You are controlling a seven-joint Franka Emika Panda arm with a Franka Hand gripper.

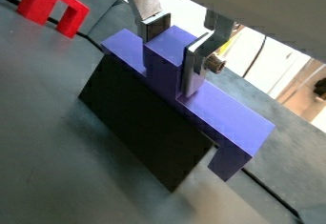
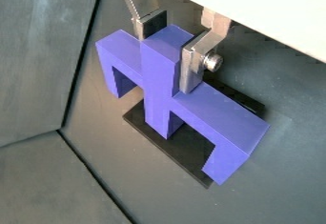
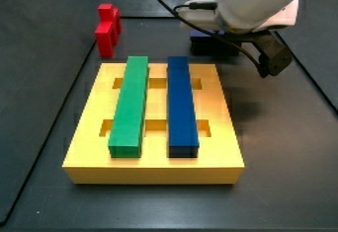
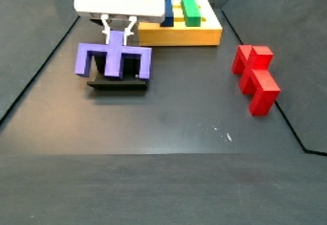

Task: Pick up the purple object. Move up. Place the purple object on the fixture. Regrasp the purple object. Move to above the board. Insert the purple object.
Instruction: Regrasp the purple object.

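Purple comb piece resting on the black fixture, crossbar across its top, prongs pointing down over the edge. Gripper directly over it, silver fingers pressed against both sides of the central stub, closed on it. Same grasp visible in a side view. Yellow board just beside the fixture, carrying green bar and blue bar. Red block well apart on dark floor.

Gripper over purple object on fixture; board close behind. Red block well apart. Bare desk in front.
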